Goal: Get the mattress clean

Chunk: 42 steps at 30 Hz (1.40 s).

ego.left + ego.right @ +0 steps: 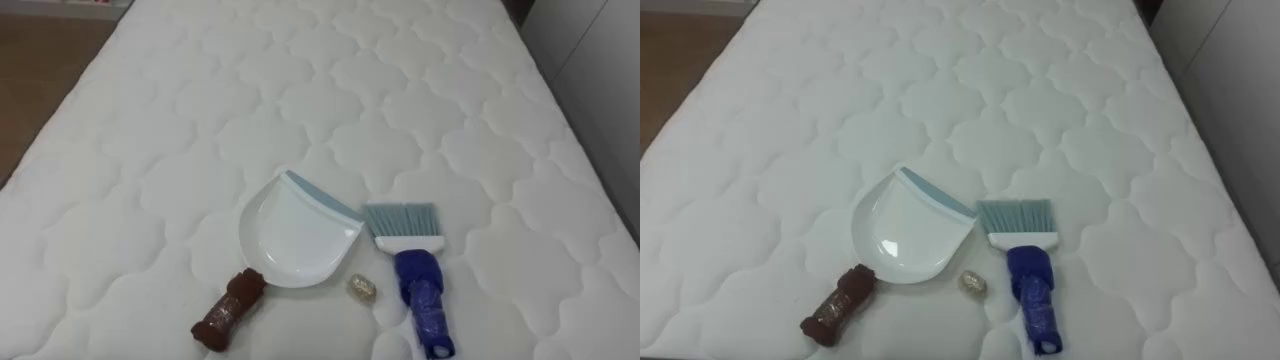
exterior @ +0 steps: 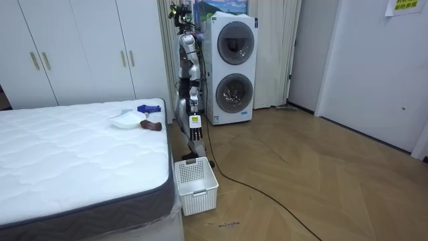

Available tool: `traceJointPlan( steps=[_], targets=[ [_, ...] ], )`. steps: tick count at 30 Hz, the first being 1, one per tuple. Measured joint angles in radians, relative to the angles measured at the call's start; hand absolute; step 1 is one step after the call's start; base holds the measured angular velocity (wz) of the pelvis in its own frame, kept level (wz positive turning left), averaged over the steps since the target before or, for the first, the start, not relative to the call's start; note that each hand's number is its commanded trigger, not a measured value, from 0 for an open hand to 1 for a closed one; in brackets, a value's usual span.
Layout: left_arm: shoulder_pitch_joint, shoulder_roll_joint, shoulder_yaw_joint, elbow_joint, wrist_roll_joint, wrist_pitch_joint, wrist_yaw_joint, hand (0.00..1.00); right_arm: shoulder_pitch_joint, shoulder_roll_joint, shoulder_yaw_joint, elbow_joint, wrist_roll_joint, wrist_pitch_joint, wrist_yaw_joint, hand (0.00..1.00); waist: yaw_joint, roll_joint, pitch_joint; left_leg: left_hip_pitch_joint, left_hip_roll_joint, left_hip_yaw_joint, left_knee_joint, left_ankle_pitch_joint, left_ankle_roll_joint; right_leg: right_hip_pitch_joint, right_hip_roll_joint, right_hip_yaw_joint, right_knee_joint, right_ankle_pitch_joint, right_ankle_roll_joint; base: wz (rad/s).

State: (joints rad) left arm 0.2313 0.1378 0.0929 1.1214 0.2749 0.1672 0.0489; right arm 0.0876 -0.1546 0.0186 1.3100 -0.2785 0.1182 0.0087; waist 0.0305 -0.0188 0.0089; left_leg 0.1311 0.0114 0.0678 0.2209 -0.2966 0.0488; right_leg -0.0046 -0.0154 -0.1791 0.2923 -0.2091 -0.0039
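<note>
Robot hand (image 2: 194,132) low beside mattress (image 2: 100,157) edge; dustpan (image 1: 295,235), brush (image 1: 415,270) close by

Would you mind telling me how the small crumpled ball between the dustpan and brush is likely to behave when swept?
The small crumpled ball looks tiny and wadded, so it is probably very light. Being roundish, it may roll or skip ahead of the brush. The quilted mattress has dips that might catch it.
</note>
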Motion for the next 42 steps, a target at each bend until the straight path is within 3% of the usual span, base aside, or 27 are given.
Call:
traceJointPlan(
  steps=[18,26,28,32,38,39,42],
  targets=[
    [0.004,-0.001,0.001,-0.003,-0.01,-0.007,0.052,0.0,0.003,0.0,-0.001,-0.002,0.014,-0.017,-0.022,0.0,0.001,0.006,-0.0036,-0.001,0.0,0.0,-0.008,0.0,0.0,-0.005,0.0,-0.001,0.002,0.0,0.0,0.0],
    [-0.001,-0.001,0.071,-0.034,-0.08,-0.023,0.127,0.0,0.004,-0.001,-0.002,-0.001,0.021,-0.037,-0.026,0.0,0.001,0.0,-0.0062,0.003,0.0,0.001,-0.013,0.0,0.0,-0.002,-0.001,-0.009,-0.002,0.0,0.001,0.0],
    [0.001,-0.002,0.098,-0.07,-0.114,-0.041,0.161,0.0,0.003,-0.001,-0.002,-0.001,0.027,-0.052,-0.042,0.0,0.003,-0.003,-0.0051,0.004,0.001,0.0,-0.013,0.0,0.0,0.0,0.0,-0.009,-0.004,0.0,0.001,0.0],
    [-0.007,-0.002,0.155,-0.146,-0.155,-0.133,0.258,0.0,0.0,-0.006,-0.032,-0.008,0.034,-0.103,-0.062,0.0,0.006,0.001,-0.0045,0.004,0.007,-0.001,-0.015,0.001,-0.001,0.017,0.006,-0.013,-0.038,0.018,0.0,0.01],
    [-0.026,-0.005,0.153,-0.32,-0.165,-0.201,0.362,0.0,0.01,-0.007,-0.042,-0.025,0.055,-0.153,-0.074,0.0,0.001,0.009,-0.0042,0.002,0.008,-0.014,-0.015,0.001,-0.001,0.028,0.01,-0.017,-0.055,0.026,0.001,0.05],
    [-0.033,-0.004,0.152,-0.333,-0.165,-0.223,0.381,0.0,0.01,-0.007,-0.042,-0.027,0.062,-0.162,-0.077,0.0,0.002,0.011,-0.0043,0.002,0.009,-0.014,-0.015,0.001,-0.001,0.028,0.011,-0.016,-0.055,0.026,0.001,0.0],
    [-0.039,-0.004,0.138,-0.372,-0.166,-0.247,0.42,0.0,0.016,-0.007,-0.042,-0.039,0.078,-0.174,-0.081,0.0,-0.001,0.014,-0.005,0.002,0.01,-0.013,-0.016,0.001,-0.002,0.026,0.012,-0.016,-0.055,0.026,0.001,0.0]
  ],
)
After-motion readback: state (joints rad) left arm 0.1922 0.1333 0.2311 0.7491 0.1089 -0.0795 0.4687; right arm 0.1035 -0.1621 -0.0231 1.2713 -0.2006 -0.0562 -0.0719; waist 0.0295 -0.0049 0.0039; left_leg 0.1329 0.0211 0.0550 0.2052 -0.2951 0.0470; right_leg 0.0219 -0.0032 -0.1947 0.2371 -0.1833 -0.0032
